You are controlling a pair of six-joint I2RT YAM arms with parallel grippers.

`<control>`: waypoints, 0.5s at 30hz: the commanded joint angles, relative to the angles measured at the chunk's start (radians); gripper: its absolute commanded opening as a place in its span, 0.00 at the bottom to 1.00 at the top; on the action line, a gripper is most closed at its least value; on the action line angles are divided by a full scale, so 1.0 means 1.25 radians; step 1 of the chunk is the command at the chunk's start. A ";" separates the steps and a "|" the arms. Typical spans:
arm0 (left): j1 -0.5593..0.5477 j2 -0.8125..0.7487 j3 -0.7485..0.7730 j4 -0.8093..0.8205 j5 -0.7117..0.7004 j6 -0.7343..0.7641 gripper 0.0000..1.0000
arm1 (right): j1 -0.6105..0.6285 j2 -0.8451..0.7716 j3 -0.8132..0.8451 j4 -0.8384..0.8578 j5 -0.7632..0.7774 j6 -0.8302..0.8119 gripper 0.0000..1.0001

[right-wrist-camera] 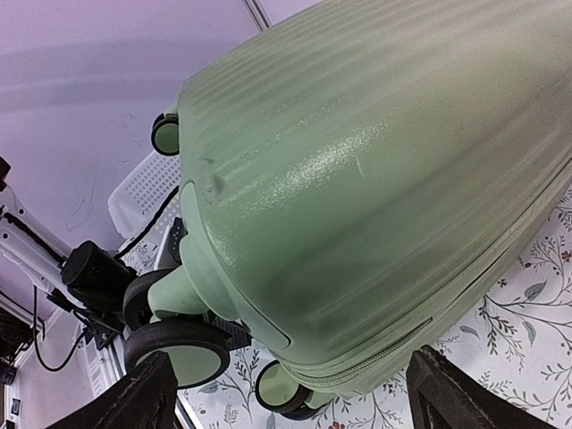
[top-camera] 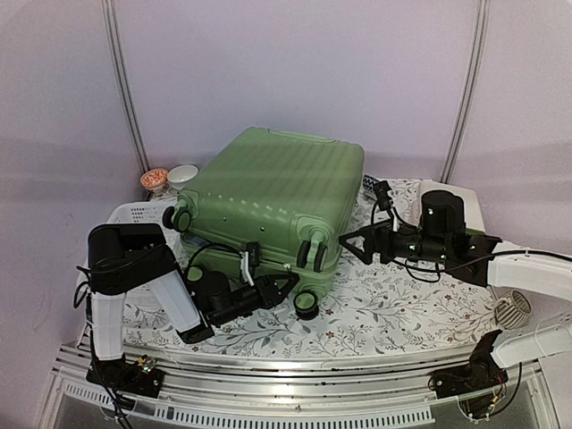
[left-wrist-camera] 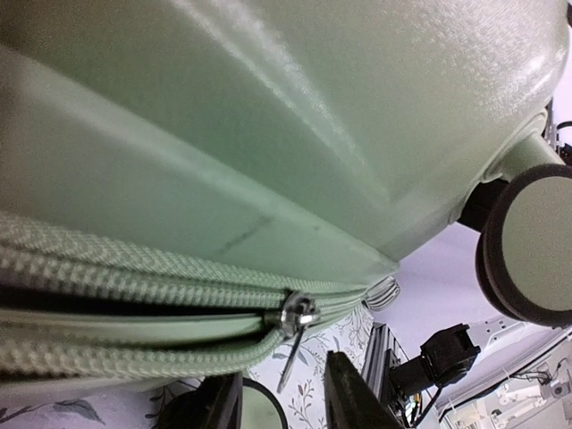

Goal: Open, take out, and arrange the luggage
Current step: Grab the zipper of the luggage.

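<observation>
One luggage (top-camera: pixel 268 192): lid down, contents hidden.
Left end effector (top-camera: pixel 288 284): part-open astride zipper pull (left-wrist-camera: pixel 290 344).
Right end effector (right-wrist-camera: pixel 290 393): gaping, empty, 3 o'clock.

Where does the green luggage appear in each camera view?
Top external: luggage lies in the centre.
Left wrist: luggage shell and zipper fill most of the frame.
Right wrist: luggage fills the centre and right.
Shared landmark: floral tablecloth beneath it.

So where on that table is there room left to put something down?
Bare cloth lies in front of the luggage, up to the right arm. The far left is crowded: basket, bowls, left arm.
</observation>
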 commanded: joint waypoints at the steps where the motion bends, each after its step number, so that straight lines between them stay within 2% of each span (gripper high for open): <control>1: 0.012 0.010 0.020 0.166 -0.004 0.002 0.30 | -0.006 0.008 -0.009 0.020 -0.008 0.000 0.91; 5: 0.019 0.009 0.019 0.161 0.000 -0.005 0.19 | -0.006 0.018 -0.012 0.021 -0.020 0.002 0.91; 8: 0.021 0.008 0.021 0.164 0.008 -0.002 0.02 | -0.005 0.032 -0.014 0.020 -0.031 0.004 0.91; 15: 0.021 0.006 0.014 0.177 0.018 0.002 0.00 | -0.007 0.045 -0.018 0.023 -0.024 0.026 0.91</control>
